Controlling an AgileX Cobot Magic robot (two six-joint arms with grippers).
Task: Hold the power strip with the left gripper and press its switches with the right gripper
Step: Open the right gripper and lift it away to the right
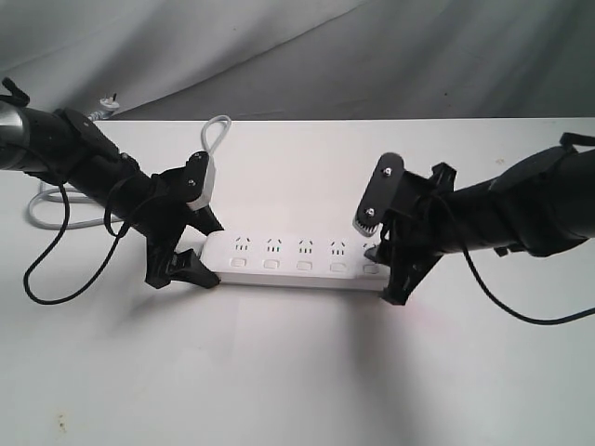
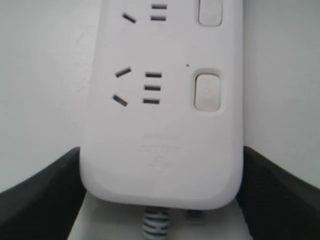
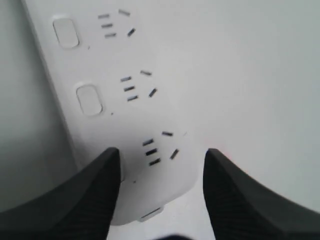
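On the table [image 1: 297, 372], left hand [image 1: 205, 250] grips the white five-socket power strip [image 1: 288, 256], right hand [image 1: 387, 271] splayed.

The white five-socket power strip [image 1: 297, 262] is lying flat (corded end leftward), the left gripper [image 1: 203, 249] clamping that end. The right gripper [image 1: 385, 271], jaws apart, is seemingly pressing the endmost of the switches [image 1: 271, 265].

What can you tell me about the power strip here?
The power strip is a long, flat white plastic bar with rounded corners, lying on the white table. Five sockets in a row, switches alongside. Its grey cord leaves the end the left gripper clamps; the open right gripper straddles the other.
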